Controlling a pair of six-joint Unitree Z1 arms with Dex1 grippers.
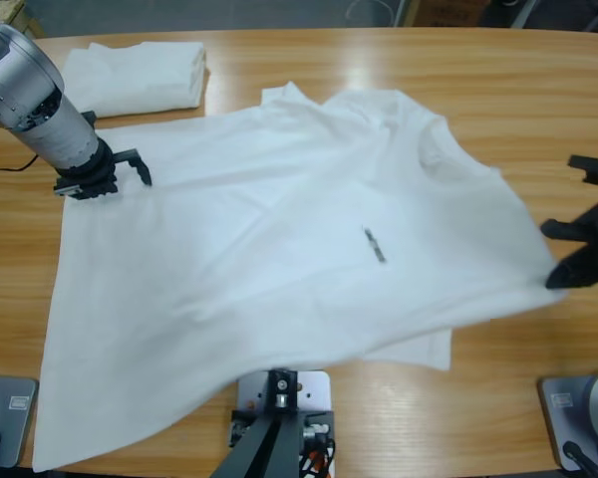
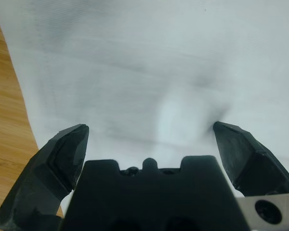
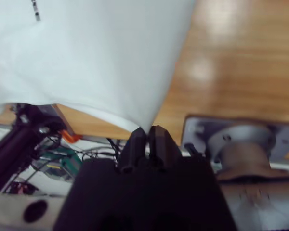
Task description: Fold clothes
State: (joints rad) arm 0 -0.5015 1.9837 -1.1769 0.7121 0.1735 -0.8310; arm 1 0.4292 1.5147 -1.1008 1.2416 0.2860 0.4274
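**White T-shirt spread on the surface, right pincer pinching its edge**

A white short-sleeved T-shirt (image 1: 279, 269) lies spread over the middle of the wooden surface (image 1: 498, 90), wrinkled and skewed, its round neck toward the far right and its hem running to the near left corner. Small black lettering (image 1: 375, 245) sits on the chest; it is too small to read. Part of the shirt along the near edge overlaps itself, so the lower layer is mostly hidden.

The right pincer (image 3: 145, 137) is clenched on a fold of the shirt's edge near the right edge of the surface; in the high view it (image 1: 578, 261) is partly cut off by the picture's border. The cloth (image 3: 96, 62) rises from its tips and hides much of what lies beyond.

The left pincer (image 2: 151, 139) is released, its jaws standing wide apart at the shirt fabric (image 2: 159, 72) by the shirt's left edge, with a strip of bare wood beside it. Whether its tips touch the cloth cannot be told. In the high view it (image 1: 105, 179) sits at the shirt's far left corner.

A second folded white garment (image 1: 140, 75) rests at the far left of the surface, partly hidden behind the left arm.
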